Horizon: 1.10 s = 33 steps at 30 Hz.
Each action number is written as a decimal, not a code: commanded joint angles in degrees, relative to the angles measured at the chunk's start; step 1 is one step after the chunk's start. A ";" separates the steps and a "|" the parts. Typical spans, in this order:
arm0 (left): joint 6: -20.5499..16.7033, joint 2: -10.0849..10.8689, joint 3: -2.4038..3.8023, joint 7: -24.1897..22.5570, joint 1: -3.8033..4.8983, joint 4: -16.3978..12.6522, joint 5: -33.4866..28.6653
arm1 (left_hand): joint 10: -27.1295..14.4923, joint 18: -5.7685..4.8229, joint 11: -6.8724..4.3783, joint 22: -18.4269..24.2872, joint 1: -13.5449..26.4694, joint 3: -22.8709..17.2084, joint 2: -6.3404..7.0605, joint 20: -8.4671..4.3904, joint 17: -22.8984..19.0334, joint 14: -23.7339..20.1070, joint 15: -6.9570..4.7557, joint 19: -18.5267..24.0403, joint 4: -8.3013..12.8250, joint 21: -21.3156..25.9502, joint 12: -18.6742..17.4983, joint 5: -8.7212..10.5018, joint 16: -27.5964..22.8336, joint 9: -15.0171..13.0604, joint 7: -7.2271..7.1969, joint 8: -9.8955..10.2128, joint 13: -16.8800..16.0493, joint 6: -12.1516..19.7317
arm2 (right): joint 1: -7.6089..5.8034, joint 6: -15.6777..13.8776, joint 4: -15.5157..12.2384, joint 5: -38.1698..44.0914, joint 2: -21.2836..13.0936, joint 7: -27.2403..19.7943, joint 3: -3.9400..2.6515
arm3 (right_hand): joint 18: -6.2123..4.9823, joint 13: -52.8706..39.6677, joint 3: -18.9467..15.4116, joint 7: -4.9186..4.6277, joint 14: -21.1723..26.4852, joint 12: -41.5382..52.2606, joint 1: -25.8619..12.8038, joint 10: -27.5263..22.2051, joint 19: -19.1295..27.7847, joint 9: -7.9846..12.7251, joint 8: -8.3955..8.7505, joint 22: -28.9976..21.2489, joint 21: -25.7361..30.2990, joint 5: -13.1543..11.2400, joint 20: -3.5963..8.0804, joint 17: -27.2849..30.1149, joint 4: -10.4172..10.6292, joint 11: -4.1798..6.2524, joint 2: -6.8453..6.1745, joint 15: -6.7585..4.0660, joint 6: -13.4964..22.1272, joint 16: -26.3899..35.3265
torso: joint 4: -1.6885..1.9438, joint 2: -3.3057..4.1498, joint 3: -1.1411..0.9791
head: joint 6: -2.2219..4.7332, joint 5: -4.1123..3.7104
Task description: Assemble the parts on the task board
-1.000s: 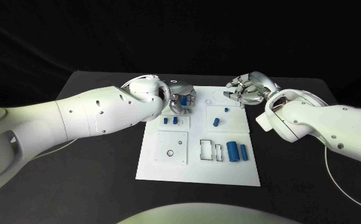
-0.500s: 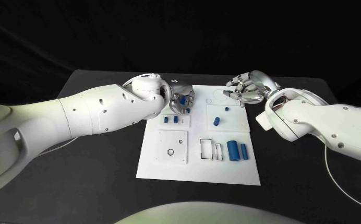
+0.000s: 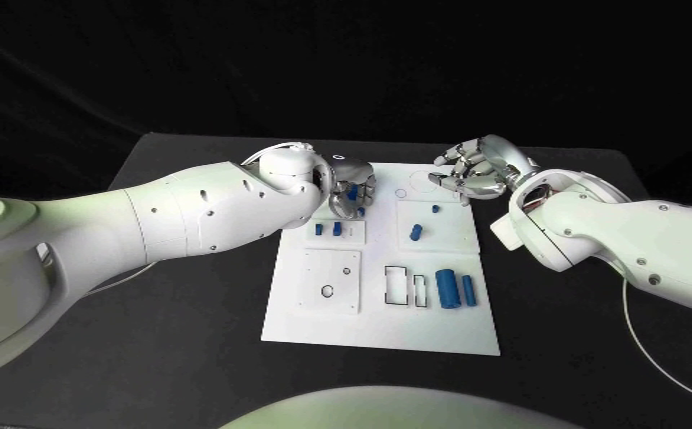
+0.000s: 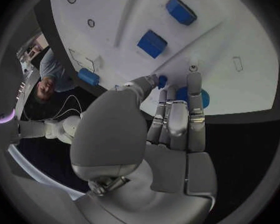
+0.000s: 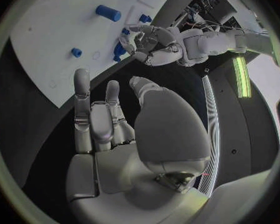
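Observation:
The white task board (image 3: 378, 319) lies in the middle of the black table. My left hand (image 3: 351, 189) hovers over its far left corner and has its thumb and fingers around a small blue part (image 3: 352, 191), not yet gripping it; the left wrist view shows that part (image 4: 162, 79) at the fingertips. My right hand (image 3: 476, 171) hangs over the far right corner, fingers apart, nothing in it (image 5: 109, 119). Two small blue parts (image 3: 327, 231) sit just below the left hand. Another blue part (image 3: 415, 233) lies mid-board. Two blue cylinders (image 3: 456, 290) lie side by side near the right edge.
Empty rectangular slots (image 3: 405, 286) and a raised plate with holes (image 3: 330, 282) are in the board's near half. Bare black table (image 3: 188, 279) lies on both sides of the board. My left forearm (image 3: 188, 224) reaches across the table's left side.
My left hand around the blue part has barely moved over the board's far left corner. The right hand has stayed where it was.

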State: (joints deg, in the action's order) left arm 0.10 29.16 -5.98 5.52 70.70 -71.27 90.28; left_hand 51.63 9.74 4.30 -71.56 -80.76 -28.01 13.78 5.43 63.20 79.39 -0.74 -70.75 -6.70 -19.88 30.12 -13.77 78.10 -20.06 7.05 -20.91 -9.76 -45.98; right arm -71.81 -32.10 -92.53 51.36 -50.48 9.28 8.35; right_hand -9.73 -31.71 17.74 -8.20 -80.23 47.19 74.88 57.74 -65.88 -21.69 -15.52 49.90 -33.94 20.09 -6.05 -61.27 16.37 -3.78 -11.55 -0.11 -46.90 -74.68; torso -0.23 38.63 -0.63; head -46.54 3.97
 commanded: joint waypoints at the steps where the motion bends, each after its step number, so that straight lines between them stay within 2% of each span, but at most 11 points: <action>1: -0.07 -0.22 -0.02 -0.62 -0.02 0.04 0.20 | 0.59 0.54 -0.05 -0.27 0.22 -0.33 -0.44 -0.12 0.07 0.46 0.01 -0.16 0.03 -0.46 -0.38 0.29 0.29 0.07 -0.05 0.15 0.21 -0.80 | 0.02 0.01 -0.11 0.24 0.06 -0.35 0.01 | -0.69 0.05 0.34 -0.37 0.55 -0.21 0.10 -0.43 0.38 -0.07 -0.28 -0.05 0.34 0.11 0.06 0.06 0.08 -0.13 -0.62 -0.02 -0.73 0.35 | 0.02 -0.07 -0.03 | -0.05 -0.03; 10: 1.18 -0.33 -0.09 -0.37 -0.08 0.25 0.20 | 3.71 0.58 -0.76 -1.68 0.18 -1.10 -1.26 -0.52 1.02 1.29 -0.44 -0.25 1.08 -1.22 -0.20 0.27 1.36 0.11 -0.18 0.13 0.76 -3.42 | 0.02 0.05 -0.05 0.20 0.11 -0.39 0.01 | -0.69 0.11 0.38 -0.37 0.57 -0.25 0.05 -0.38 0.38 -0.10 -0.31 -0.05 0.36 0.11 0.05 0.12 0.09 -0.13 -0.64 -0.02 -0.75 0.39 | 0.05 -0.05 -0.03 | -0.08 0.02; 16: 2.03 -0.40 -0.11 0.09 -0.12 0.28 0.34 | 4.48 0.47 -0.72 -3.01 -0.89 -2.46 -2.41 -0.64 0.67 1.30 -0.43 -0.19 2.85 -2.14 -0.84 2.11 1.57 0.17 -0.02 0.38 1.28 -5.07 | 0.03 0.07 0.01 0.20 0.15 -0.43 0.01 | -0.69 0.11 0.38 -0.37 0.57 -0.25 0.05 -0.38 0.38 -0.10 -0.31 -0.05 0.36 0.11 0.05 0.12 0.09 -0.13 -0.64 -0.02 -0.75 0.39 | 0.03 -0.04 0.01 | -0.14 0.04; 21: 2.61 -0.42 -0.11 0.62 -0.13 0.25 0.16 | 4.61 -0.35 -0.34 -4.97 -0.89 -3.52 -2.97 -0.24 1.87 2.21 0.31 -1.67 4.03 -6.82 -1.96 2.26 2.44 0.37 0.48 1.10 1.98 -5.31 | 0.03 0.00 0.00 0.20 0.16 -0.50 0.01 | -0.69 0.11 0.38 -0.37 0.57 -0.25 0.05 -0.38 0.38 -0.10 -0.31 -0.05 0.36 0.11 0.05 0.12 0.09 -0.13 -0.64 -0.02 -0.75 0.39 | 0.00 -0.02 0.00 | -0.05 0.05; 28: 2.06 -0.62 -0.10 0.36 -0.16 0.41 -0.10 | 6.84 -0.63 -0.36 -6.17 -0.80 -4.32 -3.65 -0.06 2.58 2.97 0.45 -2.68 5.36 -10.27 -2.34 2.40 3.07 0.18 0.75 1.06 2.29 -6.79 | 0.03 -0.08 -0.02 0.18 0.19 -0.56 0.01 | -0.69 0.20 0.45 -0.36 0.59 -0.29 0.01 -0.30 0.38 -0.13 -0.36 -0.05 0.38 0.12 0.05 0.15 0.09 -0.12 -0.65 -0.02 -0.78 0.41 | 0.04 -0.04 0.03 | -0.11 0.09; 33: 0.82 -0.63 -0.10 -0.29 -0.21 0.48 -0.61 | 8.00 -0.71 -0.39 -6.38 0.39 -4.26 -3.52 0.00 2.34 3.25 0.42 -2.97 5.72 -11.81 -3.82 2.56 3.15 -0.01 0.62 1.21 2.87 -7.74 | 0.03 -0.10 -0.02 0.18 0.21 -0.57 0.01 | -0.69 0.20 0.45 -0.36 0.59 -0.29 0.01 -0.30 0.38 -0.13 -0.36 -0.05 0.38 0.12 0.05 0.15 0.09 -0.12 -0.65 -0.02 -0.78 0.41 | 0.05 -0.07 0.07 | -0.03 0.23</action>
State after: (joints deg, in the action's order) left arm 1.18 28.64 -6.04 5.77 70.60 -70.77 90.16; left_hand 59.31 9.75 3.80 -74.96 -80.90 -32.18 10.20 5.33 65.68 82.32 -0.19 -73.32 -1.25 -31.63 26.68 -11.51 81.00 -19.98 7.74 -19.82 -7.04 -53.34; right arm -71.80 -32.22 -92.48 51.32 -50.33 9.23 8.37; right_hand -9.73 -31.56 17.89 -8.15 -80.03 47.19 74.88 57.84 -65.88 -21.73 -15.52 49.91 -33.94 20.09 -6.04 -61.21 16.52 -4.09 -11.54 -0.32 -46.95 -74.46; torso -0.19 38.59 -0.60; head -46.63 4.09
